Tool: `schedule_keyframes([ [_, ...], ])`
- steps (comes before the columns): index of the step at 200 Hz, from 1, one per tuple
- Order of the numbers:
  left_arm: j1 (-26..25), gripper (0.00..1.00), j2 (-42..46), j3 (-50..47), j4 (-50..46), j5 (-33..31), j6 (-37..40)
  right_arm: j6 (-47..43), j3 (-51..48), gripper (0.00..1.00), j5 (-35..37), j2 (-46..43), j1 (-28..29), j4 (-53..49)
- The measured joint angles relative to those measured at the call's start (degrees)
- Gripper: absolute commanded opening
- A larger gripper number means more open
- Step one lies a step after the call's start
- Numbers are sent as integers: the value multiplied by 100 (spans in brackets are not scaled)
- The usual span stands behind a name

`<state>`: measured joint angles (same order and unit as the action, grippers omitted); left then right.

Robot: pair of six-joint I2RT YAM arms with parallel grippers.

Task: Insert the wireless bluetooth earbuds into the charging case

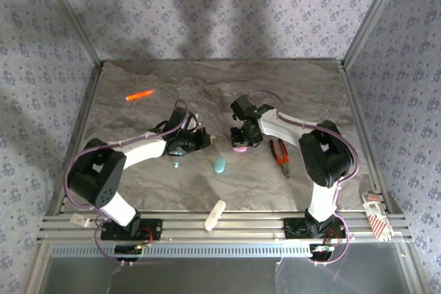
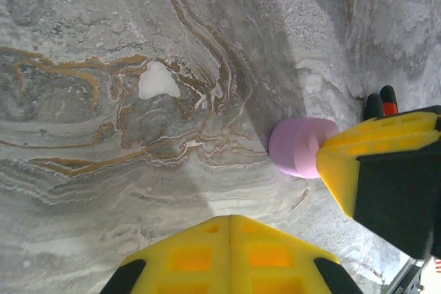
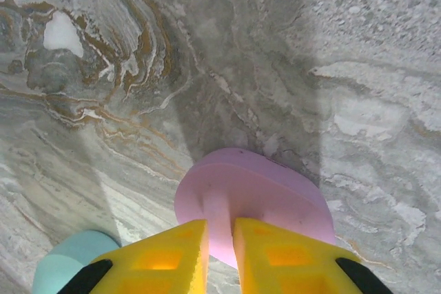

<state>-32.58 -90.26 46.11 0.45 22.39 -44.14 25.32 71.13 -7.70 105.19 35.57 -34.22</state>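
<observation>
One tiny glossy light-teal earbud (image 1: pixel 176 164) lies on the grey marbled table (image 1: pixel 303 87), just beside the left gripper (image 2: pixel 231 222), whose yellow fingers are pressed together on nothing. There are two cases. The teal oval case (image 1: pixel 219 165) sits nearby, and the pink oval case (image 3: pixel 262 184) lies under the right gripper (image 3: pixel 220 225), whose fingers nearly meet.

Half the pink case (image 3: pixel 262 191) behind the right fingers (image 3: pixel 172 256); teal case (image 3: pixel 65 256) edge-cropped.
</observation>
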Motion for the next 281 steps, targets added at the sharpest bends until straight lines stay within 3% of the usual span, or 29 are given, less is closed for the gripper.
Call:
schedule_keyframes([
  [48, 109, 12, 516, -153, -286, -208, 79, 37, 44, 21, 162, -2, 79, -48],
  [76, 205, 21, 1023, -223, -573, -417, 184, 61, 68, 28, 354, -48, 188, -111],
  [111, 400, 38, 1814, -404, -1036, -761, 282, 81, 79, 38, 579, -291, 358, -328],
  [159, 739, 70, 2981, -752, -1814, -1163, 238, 98, 179, 51, 745, -918, 654, -442],
  [197, 887, 86, 3814, -841, -2476, -1303, 162, 254, 116, 66, 868, -1318, 920, -470],
  [212, 896, 99, 4107, -841, -2671, -1305, 63, 323, -24, 72, 911, -1478, 1060, -474],
  [264, 896, 100, 4634, -841, -3051, -1281, -160, 723, -695, 97, 1126, -1869, 1506, -448],
  [281, 896, 100, 4592, -841, -3073, -1281, -157, 833, -890, 100, 1193, -1967, 1589, -393],
])
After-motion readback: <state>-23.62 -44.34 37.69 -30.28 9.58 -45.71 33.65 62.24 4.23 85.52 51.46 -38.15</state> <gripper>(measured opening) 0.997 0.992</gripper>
